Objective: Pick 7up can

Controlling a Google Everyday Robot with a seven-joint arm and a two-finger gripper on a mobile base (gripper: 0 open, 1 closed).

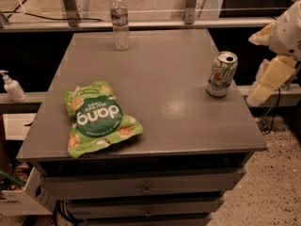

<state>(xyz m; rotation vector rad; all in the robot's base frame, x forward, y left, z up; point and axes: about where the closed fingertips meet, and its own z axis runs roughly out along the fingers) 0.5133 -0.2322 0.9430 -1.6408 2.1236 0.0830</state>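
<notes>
The 7up can [221,74] stands upright near the right edge of the grey table [164,112]; it is white and silver with green lettering and an opened silver top. My gripper [256,67] hangs off the table's right side, a little to the right of the can and at about its height, not touching it. Its two cream-yellow fingers [272,79] stand apart and hold nothing.
A green Dang snack bag [96,119] lies at the front left of the table. A clear plastic water bottle [120,20] stands at the back. A soap dispenser [11,86] sits on a ledge to the left. Drawers are below the tabletop.
</notes>
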